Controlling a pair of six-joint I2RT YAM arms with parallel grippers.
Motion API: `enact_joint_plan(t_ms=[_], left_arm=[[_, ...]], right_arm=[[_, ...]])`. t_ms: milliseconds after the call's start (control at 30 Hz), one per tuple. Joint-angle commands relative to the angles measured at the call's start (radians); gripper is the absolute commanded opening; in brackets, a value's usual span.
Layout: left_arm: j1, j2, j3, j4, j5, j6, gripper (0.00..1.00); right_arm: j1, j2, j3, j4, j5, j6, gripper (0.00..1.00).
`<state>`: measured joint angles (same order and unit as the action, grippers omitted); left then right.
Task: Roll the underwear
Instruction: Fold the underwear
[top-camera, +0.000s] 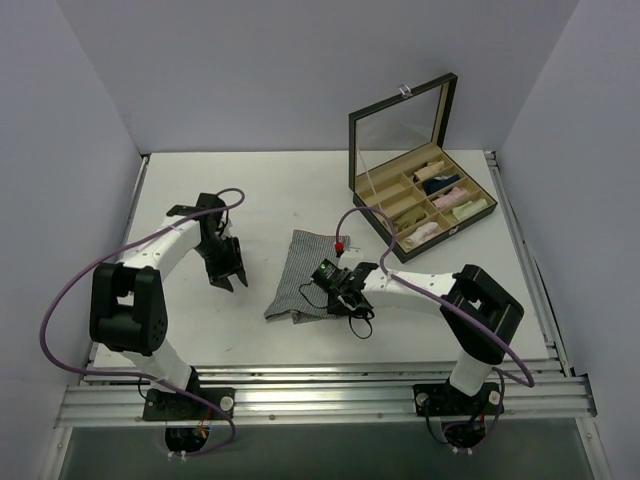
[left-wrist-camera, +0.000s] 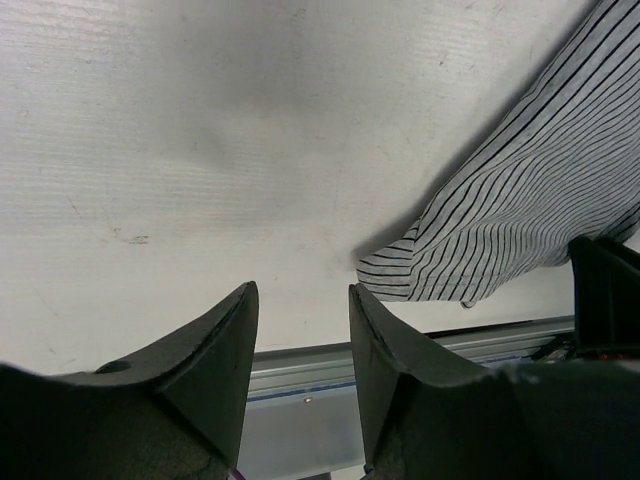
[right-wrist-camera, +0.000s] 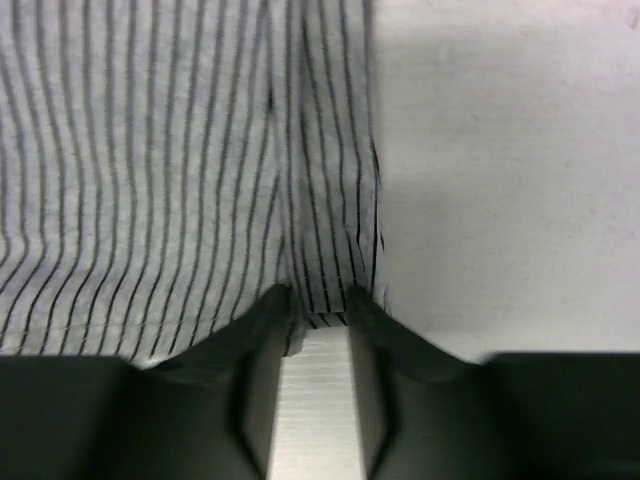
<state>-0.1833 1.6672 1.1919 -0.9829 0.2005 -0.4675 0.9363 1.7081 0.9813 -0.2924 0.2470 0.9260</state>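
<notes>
Where the underwear (right-wrist-camera: 150, 150) ends, the right gripper (right-wrist-camera: 315, 298) straddles its hem, narrowly spread.

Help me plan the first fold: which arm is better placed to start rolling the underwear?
Right. The right gripper sits at the underwear edge, fingertips flanking it; the left gripper hangs over bare table beside the cloth.
</notes>
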Motion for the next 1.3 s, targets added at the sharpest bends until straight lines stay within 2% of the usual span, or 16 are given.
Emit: enact_joint_plan(t_ms=[0, 33, 133, 267, 400, 633, 767, 933, 1067, 1133, 1200, 1233, 1267], left_arm=[[0.002, 0.008, 0.041, 0.006, 0.036, 0.000, 0.50], [0.001, 0.009, 0.038, 0.021, 0.046, 0.000, 0.50], [-0.002, 0.008, 0.021, 0.049, 0.089, -0.005, 0.52], [-0.016, 0.031, -0.006, 0.087, 0.138, -0.023, 0.52], [-0.030, 0.055, -0.040, 0.124, 0.157, -0.048, 0.52], [-0.035, 0.074, -0.071, 0.170, 0.189, -0.076, 0.52], [-0.053, 0.089, -0.095, 0.200, 0.212, -0.092, 0.52], [-0.111, 0.098, -0.127, 0.269, 0.249, -0.123, 0.52], [-0.153, 0.164, -0.115, 0.286, 0.252, -0.137, 0.51], [-0.163, 0.183, -0.103, 0.273, 0.235, -0.134, 0.45], [-0.163, 0.197, -0.098, 0.265, 0.223, -0.125, 0.35], [-0.162, 0.200, -0.092, 0.239, 0.212, -0.117, 0.18], [-0.156, 0.206, -0.066, 0.216, 0.167, -0.091, 0.10]], right_arm=[[-0.013, -0.005, -0.026, -0.059, 0.070, 0.013, 0.32], [-0.013, -0.005, -0.027, -0.059, 0.075, 0.008, 0.40], [-0.014, -0.019, -0.030, -0.054, 0.087, -0.010, 0.47], [-0.019, -0.047, -0.030, -0.034, 0.084, -0.035, 0.48], [-0.033, -0.051, -0.027, -0.033, 0.083, -0.061, 0.48], [-0.059, -0.059, -0.036, 0.007, 0.040, -0.088, 0.40], [-0.059, -0.097, -0.004, -0.014, 0.043, -0.110, 0.42], [-0.146, -0.159, -0.001, -0.007, 0.015, -0.148, 0.37], [-0.205, -0.192, -0.033, 0.039, -0.035, -0.177, 0.36], [-0.221, -0.208, -0.041, 0.044, -0.051, -0.181, 0.36], [-0.229, -0.218, -0.053, 0.062, -0.061, -0.184, 0.35], [-0.231, -0.222, -0.058, 0.067, -0.066, -0.182, 0.35], [-0.231, -0.225, -0.067, 0.076, -0.071, -0.174, 0.35]])
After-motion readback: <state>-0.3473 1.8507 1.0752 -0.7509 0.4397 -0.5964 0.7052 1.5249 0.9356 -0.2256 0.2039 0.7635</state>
